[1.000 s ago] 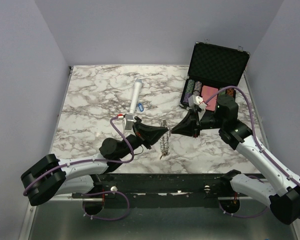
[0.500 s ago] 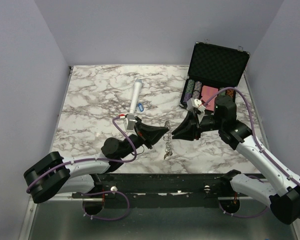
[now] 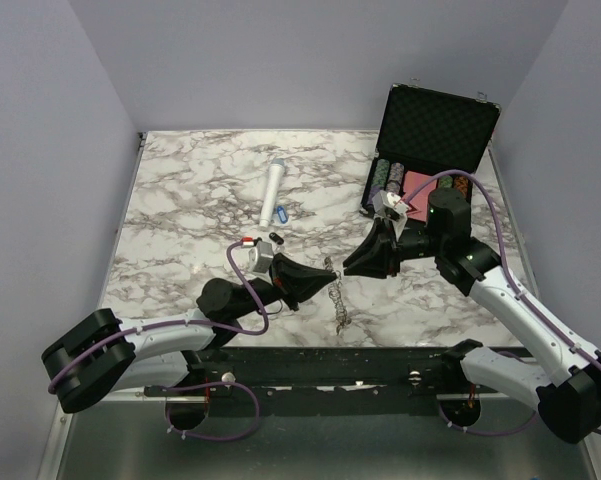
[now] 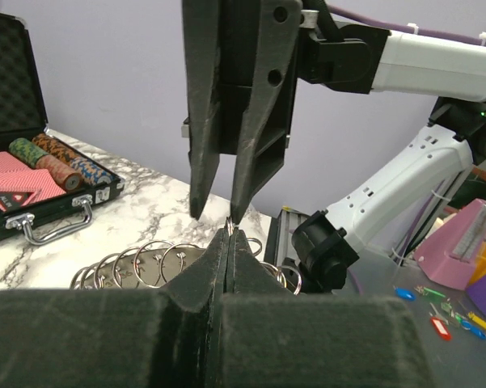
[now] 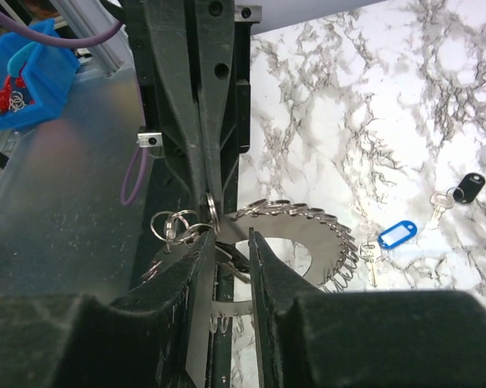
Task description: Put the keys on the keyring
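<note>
Jaws on my left gripper [image 3: 329, 273] pinched shut on thin loop of keyring [image 3: 337, 298]. Right gripper [image 3: 348, 264] nearly tip to tip with it, jaws parted narrowly. Keyring trails from left tips toward near edge of table [image 3: 180, 220]. Blue key [image 3: 283, 212] and black key [image 3: 274, 238] lie beyond left gripper, apart from ring.

Left wrist: my left fingers flat together, wire loop nipped at tips; right fingers just above, slim gap, gripping nothing.

Right wrist: toothed keyring just past my right tips, part of it in gap; both keys off to right, well apart.
</note>
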### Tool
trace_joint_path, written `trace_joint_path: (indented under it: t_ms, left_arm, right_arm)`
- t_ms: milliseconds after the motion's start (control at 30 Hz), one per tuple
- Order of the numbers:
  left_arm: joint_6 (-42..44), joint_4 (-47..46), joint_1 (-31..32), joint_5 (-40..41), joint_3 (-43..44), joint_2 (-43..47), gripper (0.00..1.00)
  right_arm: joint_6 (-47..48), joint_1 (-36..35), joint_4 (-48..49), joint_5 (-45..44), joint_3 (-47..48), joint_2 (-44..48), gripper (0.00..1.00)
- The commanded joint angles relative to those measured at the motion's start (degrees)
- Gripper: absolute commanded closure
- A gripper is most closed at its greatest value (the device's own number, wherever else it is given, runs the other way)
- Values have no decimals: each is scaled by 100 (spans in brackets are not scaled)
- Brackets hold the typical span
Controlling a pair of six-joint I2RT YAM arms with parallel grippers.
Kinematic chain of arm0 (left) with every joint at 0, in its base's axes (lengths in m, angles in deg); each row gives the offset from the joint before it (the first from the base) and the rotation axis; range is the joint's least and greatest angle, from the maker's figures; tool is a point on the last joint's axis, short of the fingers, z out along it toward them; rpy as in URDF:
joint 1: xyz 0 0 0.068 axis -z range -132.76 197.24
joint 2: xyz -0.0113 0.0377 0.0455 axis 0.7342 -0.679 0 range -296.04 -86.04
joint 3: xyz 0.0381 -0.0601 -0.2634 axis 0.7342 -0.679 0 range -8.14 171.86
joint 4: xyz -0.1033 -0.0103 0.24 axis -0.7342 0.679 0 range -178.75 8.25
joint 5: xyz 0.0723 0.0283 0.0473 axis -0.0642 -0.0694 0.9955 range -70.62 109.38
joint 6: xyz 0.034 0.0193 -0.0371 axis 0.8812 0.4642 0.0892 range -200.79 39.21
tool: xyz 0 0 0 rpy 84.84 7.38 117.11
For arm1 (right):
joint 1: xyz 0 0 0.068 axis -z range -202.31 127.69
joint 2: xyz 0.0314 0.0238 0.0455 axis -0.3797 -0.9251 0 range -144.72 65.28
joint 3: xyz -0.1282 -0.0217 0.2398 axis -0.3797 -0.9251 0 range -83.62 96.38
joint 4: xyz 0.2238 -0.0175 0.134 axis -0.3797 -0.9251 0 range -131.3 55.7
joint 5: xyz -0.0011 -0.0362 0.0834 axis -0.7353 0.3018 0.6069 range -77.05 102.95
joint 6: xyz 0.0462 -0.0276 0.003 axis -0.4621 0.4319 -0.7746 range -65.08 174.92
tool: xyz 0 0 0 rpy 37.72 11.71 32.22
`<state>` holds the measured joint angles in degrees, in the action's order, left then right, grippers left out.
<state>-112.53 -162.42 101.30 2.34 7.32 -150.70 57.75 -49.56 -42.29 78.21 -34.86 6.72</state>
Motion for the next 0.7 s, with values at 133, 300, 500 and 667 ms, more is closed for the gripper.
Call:
trace_joint_path:
  t_ms: [133,300,500,667]
  left_arm:
    - [-7,-1061,-36,-397,238,-81,100]
    - [-68,-1193,-27,-388,308,-213,100]
    - [-33,-1194,-36,-344,317,-205,100]
    - [28,-1106,-36,-265,264,-161,100]
  right_arm:
    - [-81,-70,289,260,-164,-58,68]
    - [-195,-123,438,330,-278,-76,68]
    - [-213,-141,430,391,-340,-58,72]
    - [-90,-141,175,514,-129,-41,71]
